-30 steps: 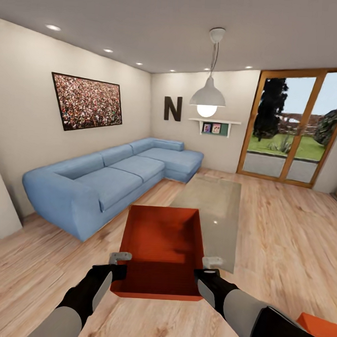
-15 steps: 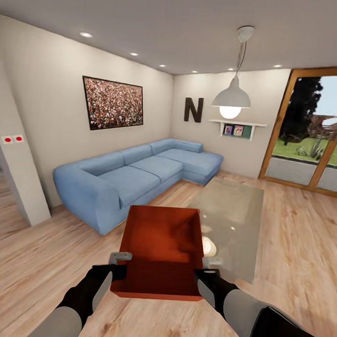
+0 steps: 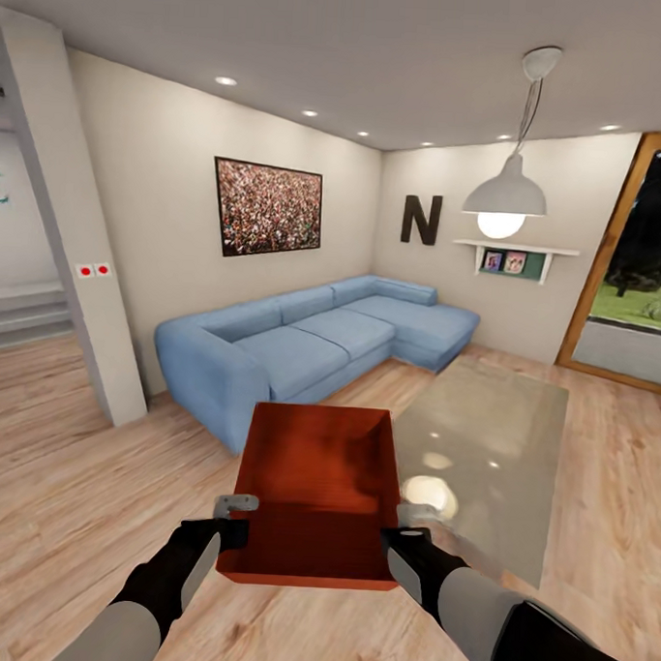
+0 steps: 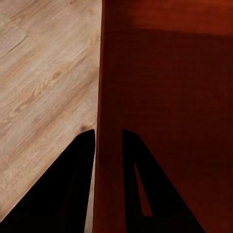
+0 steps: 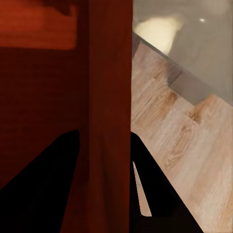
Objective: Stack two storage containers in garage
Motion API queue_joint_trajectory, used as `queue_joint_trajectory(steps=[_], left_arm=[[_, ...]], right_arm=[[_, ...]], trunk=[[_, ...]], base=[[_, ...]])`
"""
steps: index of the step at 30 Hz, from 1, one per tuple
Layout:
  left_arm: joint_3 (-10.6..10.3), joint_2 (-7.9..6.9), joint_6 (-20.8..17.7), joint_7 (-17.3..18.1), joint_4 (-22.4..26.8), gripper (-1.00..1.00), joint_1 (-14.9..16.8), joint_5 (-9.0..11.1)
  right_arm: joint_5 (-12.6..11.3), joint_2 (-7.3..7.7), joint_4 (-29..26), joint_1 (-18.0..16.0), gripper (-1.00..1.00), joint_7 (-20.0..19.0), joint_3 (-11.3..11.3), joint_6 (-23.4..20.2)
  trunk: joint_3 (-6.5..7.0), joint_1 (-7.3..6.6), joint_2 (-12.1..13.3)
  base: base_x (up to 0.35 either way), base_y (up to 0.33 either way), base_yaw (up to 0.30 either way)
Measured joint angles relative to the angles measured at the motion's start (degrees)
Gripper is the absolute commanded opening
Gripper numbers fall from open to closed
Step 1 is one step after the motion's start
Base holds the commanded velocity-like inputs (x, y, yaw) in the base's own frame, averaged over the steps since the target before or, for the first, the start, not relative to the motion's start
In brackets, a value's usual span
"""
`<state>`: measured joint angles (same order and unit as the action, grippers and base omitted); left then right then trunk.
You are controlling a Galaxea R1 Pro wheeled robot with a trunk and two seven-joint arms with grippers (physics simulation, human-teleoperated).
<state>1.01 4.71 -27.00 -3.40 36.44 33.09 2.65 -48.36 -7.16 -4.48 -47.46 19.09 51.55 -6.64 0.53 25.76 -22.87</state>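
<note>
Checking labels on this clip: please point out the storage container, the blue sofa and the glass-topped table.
storage container (image 3: 316,465): head view, inner floor of the bin.
blue sofa (image 3: 300,353): head view, middle seat cushion.
glass-topped table (image 3: 495,426): head view, bare glass top.

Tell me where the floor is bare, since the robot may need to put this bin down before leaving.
Bare wood floor lies to the left, in front of the white pillar and the sofa, and directly under the bin. To the right it is crowded: the glass table begins close beside the bin's right wall.
</note>
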Motion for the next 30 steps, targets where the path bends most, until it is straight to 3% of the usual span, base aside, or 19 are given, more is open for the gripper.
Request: queue_joint_trajectory(steps=[30], left_arm=[[0.01,0.0,0.0,0.02,0.0,-1.0,0.0,-0.03]], right_arm=[[0.01,0.0,0.0,0.0,-1.0,-0.01,-0.01,0.0]], trunk=[[0.64,0.0,0.0]], base=[[0.0,0.0,0.269]])
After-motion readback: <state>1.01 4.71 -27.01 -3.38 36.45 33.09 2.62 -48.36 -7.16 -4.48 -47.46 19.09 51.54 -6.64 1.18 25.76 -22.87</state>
